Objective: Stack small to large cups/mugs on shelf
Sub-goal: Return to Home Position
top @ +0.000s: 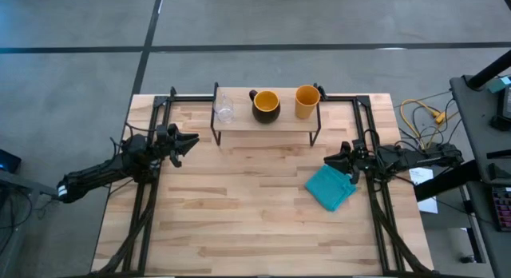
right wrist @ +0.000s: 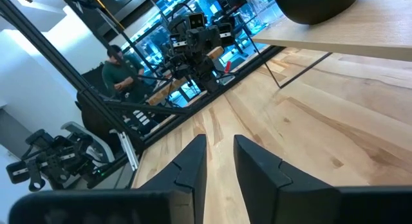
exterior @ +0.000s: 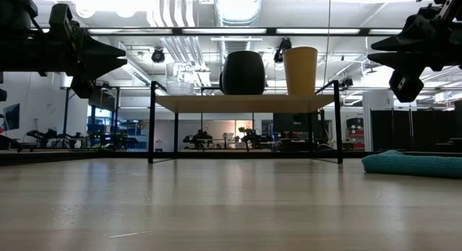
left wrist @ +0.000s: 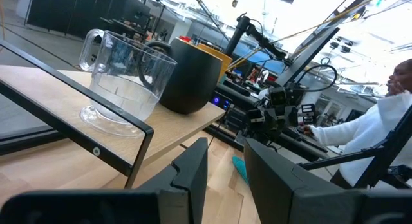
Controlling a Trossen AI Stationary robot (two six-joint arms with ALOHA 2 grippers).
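Note:
Three vessels stand side by side on their bases on the low wooden shelf (top: 265, 122) at the table's far edge. The clear cup (top: 224, 109) (left wrist: 122, 79) is on the left. The dark mug with a yellow inside (top: 266, 106) (exterior: 242, 72) is in the middle. The handleless yellow cup (top: 306, 102) (exterior: 300, 71) is on the right. My left gripper (top: 190, 140) (left wrist: 225, 143) hovers left of the shelf, pointing at it, slightly open and empty. My right gripper (top: 329, 160) (right wrist: 220, 139) hovers near the shelf's right leg, slightly open and empty.
A folded teal cloth (top: 331, 188) (exterior: 411, 163) lies on the tabletop just below my right gripper. Black frame rails (top: 152, 190) run along both table sides. A person in white (left wrist: 380, 127) sits beyond the table's right; another person (right wrist: 119, 73) is beyond its left.

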